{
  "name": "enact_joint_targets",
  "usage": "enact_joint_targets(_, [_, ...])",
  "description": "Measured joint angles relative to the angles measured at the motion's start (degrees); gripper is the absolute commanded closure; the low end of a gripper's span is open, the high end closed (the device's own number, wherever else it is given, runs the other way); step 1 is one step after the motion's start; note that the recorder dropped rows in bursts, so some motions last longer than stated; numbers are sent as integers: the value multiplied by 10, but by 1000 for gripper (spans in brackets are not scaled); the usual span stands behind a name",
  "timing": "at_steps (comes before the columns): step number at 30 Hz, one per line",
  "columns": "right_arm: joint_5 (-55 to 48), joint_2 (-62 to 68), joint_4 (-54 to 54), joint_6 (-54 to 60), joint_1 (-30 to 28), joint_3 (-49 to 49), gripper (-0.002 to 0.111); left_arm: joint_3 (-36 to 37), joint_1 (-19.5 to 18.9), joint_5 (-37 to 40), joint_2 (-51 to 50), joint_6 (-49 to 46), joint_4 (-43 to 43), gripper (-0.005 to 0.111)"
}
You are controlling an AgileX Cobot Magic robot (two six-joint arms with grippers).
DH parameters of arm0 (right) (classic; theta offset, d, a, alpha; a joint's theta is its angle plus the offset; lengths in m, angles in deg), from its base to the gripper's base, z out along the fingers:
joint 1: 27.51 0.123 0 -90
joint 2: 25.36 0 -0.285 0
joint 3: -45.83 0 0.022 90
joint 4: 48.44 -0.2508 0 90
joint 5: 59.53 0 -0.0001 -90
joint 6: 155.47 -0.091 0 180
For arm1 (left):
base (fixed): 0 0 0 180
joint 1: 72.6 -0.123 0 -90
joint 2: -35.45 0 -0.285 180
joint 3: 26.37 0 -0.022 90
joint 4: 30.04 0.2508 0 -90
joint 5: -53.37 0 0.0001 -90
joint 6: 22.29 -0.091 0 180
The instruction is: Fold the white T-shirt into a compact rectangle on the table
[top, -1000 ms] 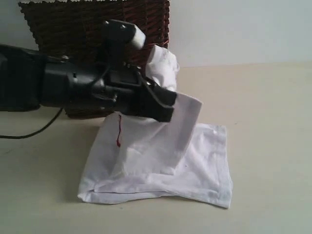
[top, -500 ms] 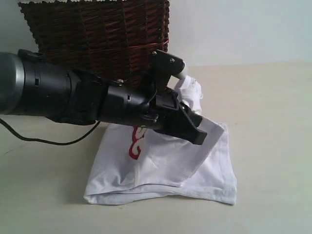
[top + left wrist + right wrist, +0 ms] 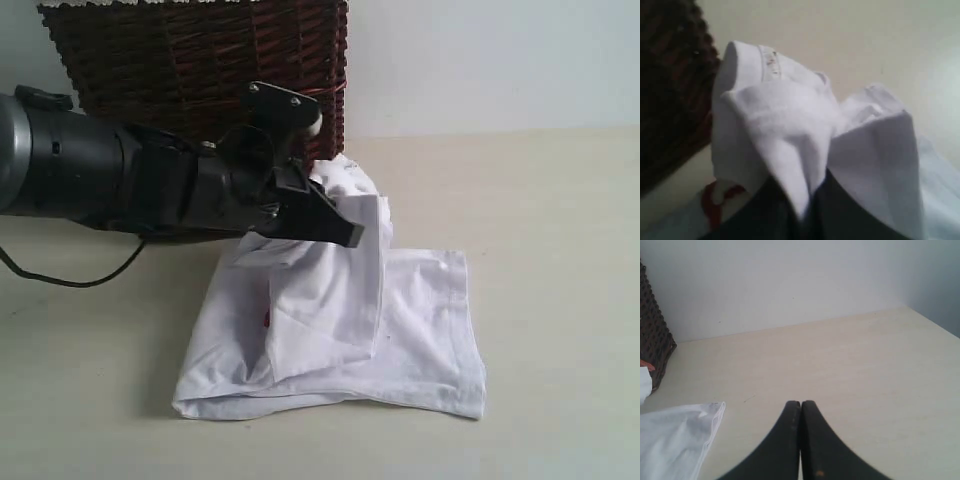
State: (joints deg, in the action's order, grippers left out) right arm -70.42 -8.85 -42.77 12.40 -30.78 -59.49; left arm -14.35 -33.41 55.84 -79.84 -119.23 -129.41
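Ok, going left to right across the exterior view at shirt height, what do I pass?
The left arm, left gripper pinching a raised fold, the flat right part of the white T-shirt, bare table. The basket overlaps the arm, so I skip it.

Left gripper fingertips buried in bunched white T-shirt; red lettering below the gripper mostly covered; wicker basket cropped.

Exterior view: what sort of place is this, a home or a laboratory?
Probably an indoor robot test bench staged for laundry, not surely a home: a plain cream table, a bare pale wall, a wicker basket, and a white T-shirt held up in the left claw.
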Motion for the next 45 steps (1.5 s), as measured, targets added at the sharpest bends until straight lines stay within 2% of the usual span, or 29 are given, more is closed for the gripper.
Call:
enact_joint_targets(5, [0, 0, 0, 0, 0, 0, 108, -1, -76, -8, 16, 4, -1, 107])
enact_joint_targets(8, [0, 0, 0, 0, 0, 0, 108, -3, -84, 12, 18, 5, -1, 107])
enact_joint_targets(14, [-1, 0, 0, 0, 0, 0, 108, -4, -39, 64, -25, 6, -2, 106])
enact_joint_targets(18, [-3, 0, 0, 0, 0, 0, 108, -10, -13, 105, -43, 6, -2, 91])
enact_joint_targets(23, [-4, 0, 0, 0, 0, 0, 108, -12, 18, 138, -45, 6, -2, 63])
enact_joint_targets(28, [-4, 0, 0, 0, 0, 0, 108, -12, 47, 219, -45, 23, -2, 48])
enact_joint_targets(34, [-4, 0, 0, 0, 0, 0, 108, -17, 91, 239, -42, 51, -2, 38])
enact_joint_targets(38, [-4, 0, 0, 0, 0, 0, 108, -62, 95, 215, -30, 53, 0, 38])
enact_joint_targets(41, [-4, 0, 0, 0, 0, 0, 108, -107, 55, 169, 17, 53, 29, 38])
enact_joint_targets(42, [-4, 0, 0, 0, 0, 0, 108, -110, 43, 162, 25, 53, 35, 41])
enact_joint_targets(44, [-4, 0, 0, 0, 0, 0, 108, -112, -1, 144, 16, 53, 43, 63])
enact_joint_targets(45, [-4, 0, 0, 0, 0, 0, 108, -112, -10, 144, 6, 55, 44, 86])
